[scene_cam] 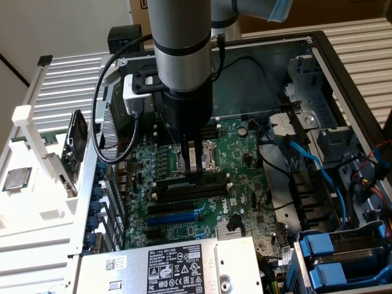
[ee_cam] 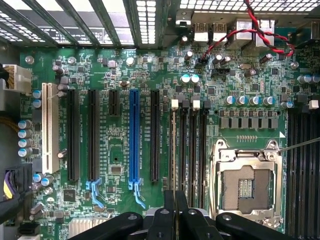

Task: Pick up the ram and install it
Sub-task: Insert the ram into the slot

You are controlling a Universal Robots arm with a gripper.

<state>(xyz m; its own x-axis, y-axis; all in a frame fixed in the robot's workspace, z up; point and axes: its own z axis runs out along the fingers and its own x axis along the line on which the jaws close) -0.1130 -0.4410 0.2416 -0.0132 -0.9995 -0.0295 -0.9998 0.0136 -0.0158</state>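
My gripper point(scene_cam: 195, 164) hangs straight down over the green motherboard point(scene_cam: 245, 184) inside the open computer case. Its black fingers point(ee_cam: 164, 220) are shut on the ram point(ee_cam: 174, 150), a thin stick seen edge-on. The ram stands upright along the outermost of the long black memory slots point(ee_cam: 192, 150), whose white end clips point(ee_cam: 174, 104) show at the far end. Whether it touches the slot, I cannot tell. The empty processor socket point(ee_cam: 245, 185), its metal frame open, lies right beside these slots. In the exterior view the fingertips sit just above the slots point(scene_cam: 190, 187).
Black, white and blue expansion slots point(ee_cam: 134, 135) lie on the other side of the memory slots. Blue cables point(scene_cam: 318, 165) and drive bays point(scene_cam: 343, 251) fill the exterior view's right. A labelled power supply point(scene_cam: 177, 266) sits at the front. A white tray point(scene_cam: 37, 184) holds a square chip point(scene_cam: 17, 177).
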